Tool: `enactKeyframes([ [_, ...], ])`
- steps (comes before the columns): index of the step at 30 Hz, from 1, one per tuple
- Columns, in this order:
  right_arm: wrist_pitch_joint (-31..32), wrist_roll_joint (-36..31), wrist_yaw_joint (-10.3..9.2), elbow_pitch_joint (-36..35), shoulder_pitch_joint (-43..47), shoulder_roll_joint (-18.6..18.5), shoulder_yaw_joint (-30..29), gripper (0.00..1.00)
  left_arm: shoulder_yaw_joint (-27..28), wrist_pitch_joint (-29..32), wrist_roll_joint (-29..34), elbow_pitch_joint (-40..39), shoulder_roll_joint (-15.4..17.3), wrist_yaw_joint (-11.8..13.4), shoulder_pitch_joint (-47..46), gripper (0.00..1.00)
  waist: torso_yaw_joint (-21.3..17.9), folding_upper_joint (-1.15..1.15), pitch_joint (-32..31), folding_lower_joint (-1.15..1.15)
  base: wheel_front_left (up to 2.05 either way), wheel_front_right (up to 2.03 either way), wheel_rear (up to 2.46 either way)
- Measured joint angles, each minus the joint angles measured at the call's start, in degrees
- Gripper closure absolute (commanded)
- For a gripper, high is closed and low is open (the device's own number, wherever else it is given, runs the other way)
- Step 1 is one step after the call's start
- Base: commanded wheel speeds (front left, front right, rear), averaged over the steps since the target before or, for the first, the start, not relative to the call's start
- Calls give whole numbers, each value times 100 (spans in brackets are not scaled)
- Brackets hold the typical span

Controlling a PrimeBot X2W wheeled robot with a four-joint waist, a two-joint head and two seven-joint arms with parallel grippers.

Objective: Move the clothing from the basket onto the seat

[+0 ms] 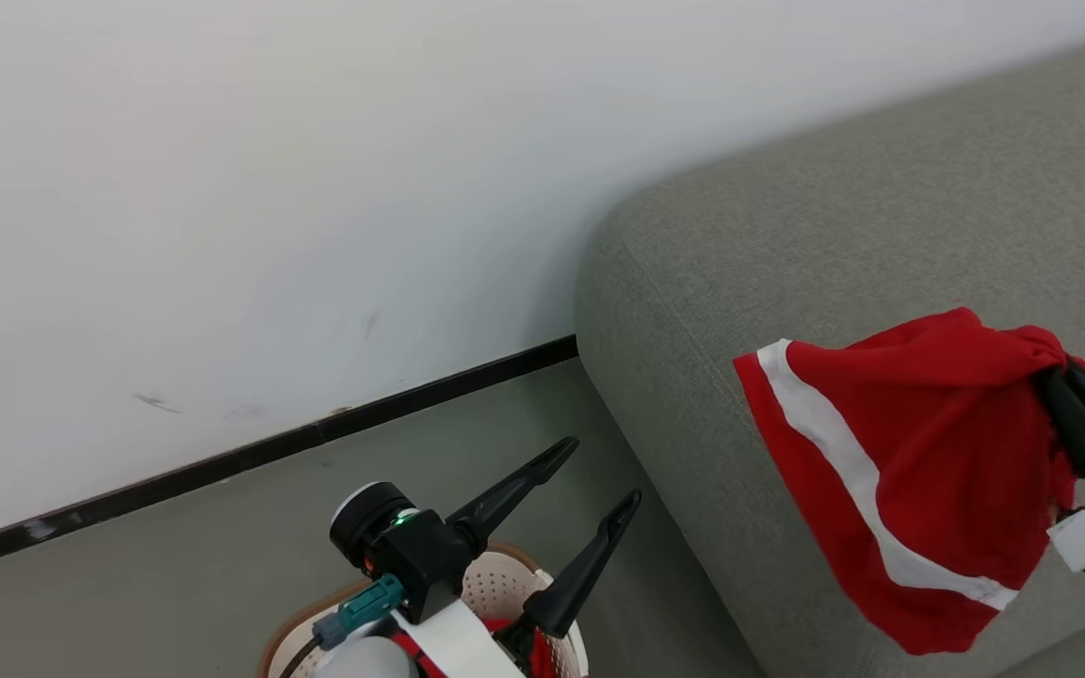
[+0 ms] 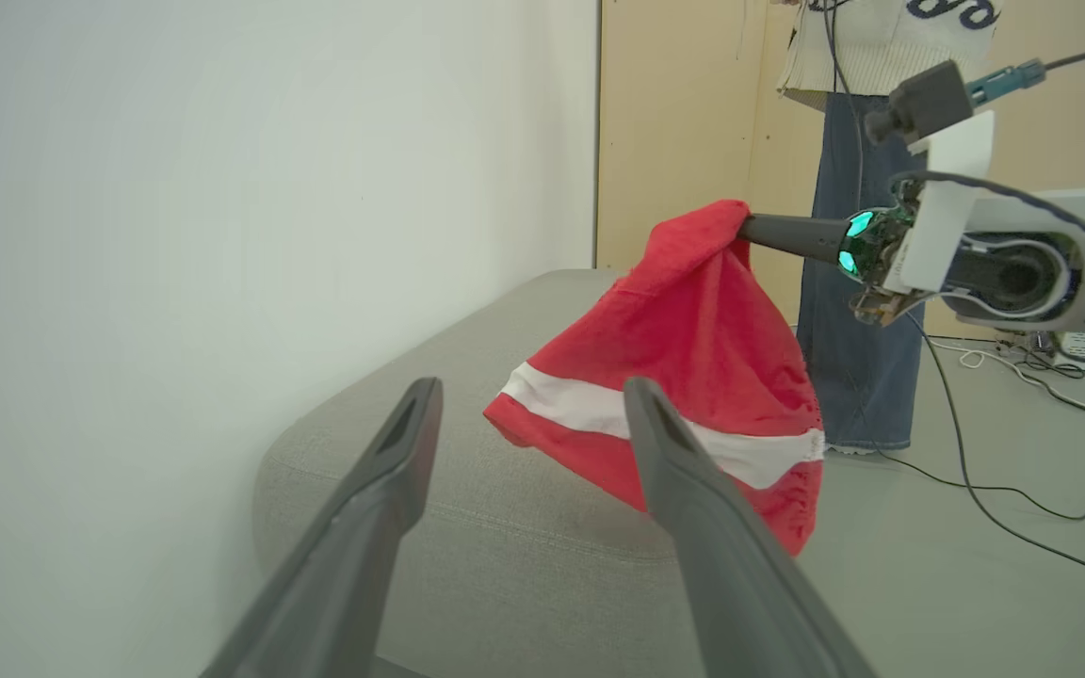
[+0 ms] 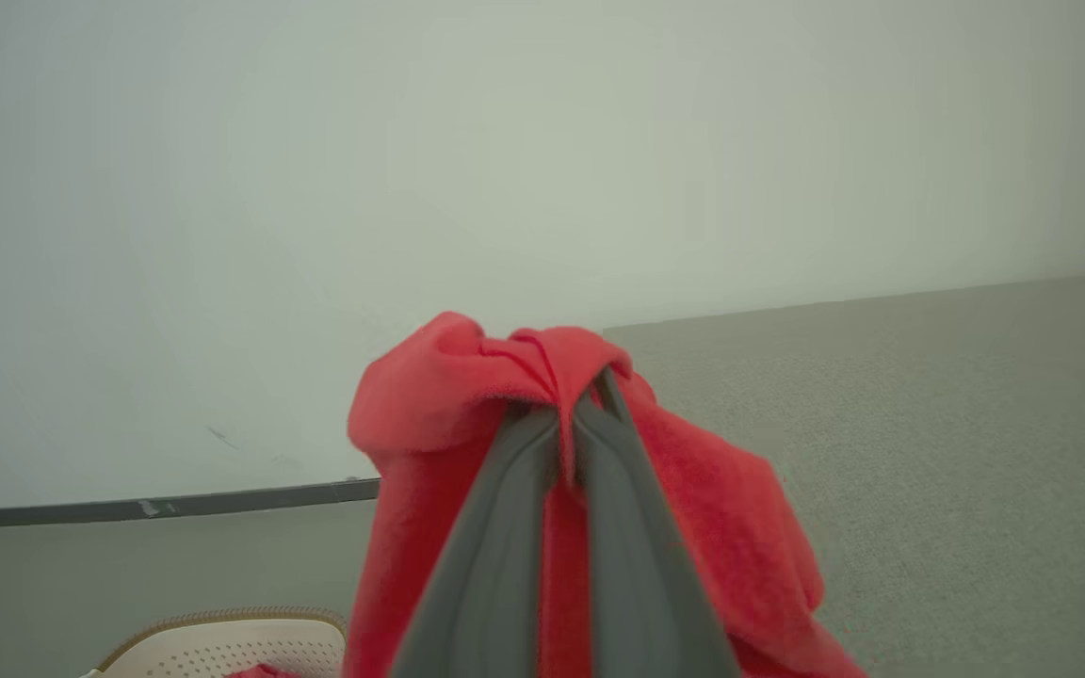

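Right gripper (image 1: 1059, 369) is pinched tight on a bunched bit of the red white-striped garment (image 1: 900, 471), which hangs over the seat (image 1: 834, 217) at its front edge. I'd carry it further in over the cushion before dropping. Left gripper (image 1: 604, 468) is spread wide, empty, above the basket (image 1: 312, 617), and there's more red cloth (image 3: 258, 670) in it.

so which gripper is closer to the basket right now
Left. The left gripper hangs open just over the basket, while the right gripper is off to the side above the seat, shut on the red garment.
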Motion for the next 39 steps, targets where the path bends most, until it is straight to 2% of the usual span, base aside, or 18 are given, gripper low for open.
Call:
enactKeyframes([
  [5,0,-53,0,-112,194,107,-189,100,-7,-1,-10,-56,8,0,2,0,-183,0,26,0,0,0,0],
  [14,144,76,0,200,116,293,-385,100,2,-1,105,-218,62,0,8,0,-332,0,248,0,0,0,0],
  [21,547,100,0,452,-940,274,-503,100,165,-2,194,-330,186,78,8,0,-273,0,526,0,0,0,0],
  [26,904,258,0,916,-2296,278,-857,100,485,-18,396,-600,370,319,-71,0,-111,0,891,0,0,0,0],
  [30,1026,303,0,1307,-2780,278,-1117,100,539,-8,452,-795,417,338,-256,0,-16,0,1095,0,0,0,0],
  [34,1190,94,0,1726,-3165,91,-1243,100,519,31,509,-955,456,338,-364,0,86,0,1307,0,0,0,0],
  [39,1271,-102,0,2232,-3437,60,-1368,100,278,115,543,-1120,401,307,-448,0,223,0,1577,0,0,0,0],
])
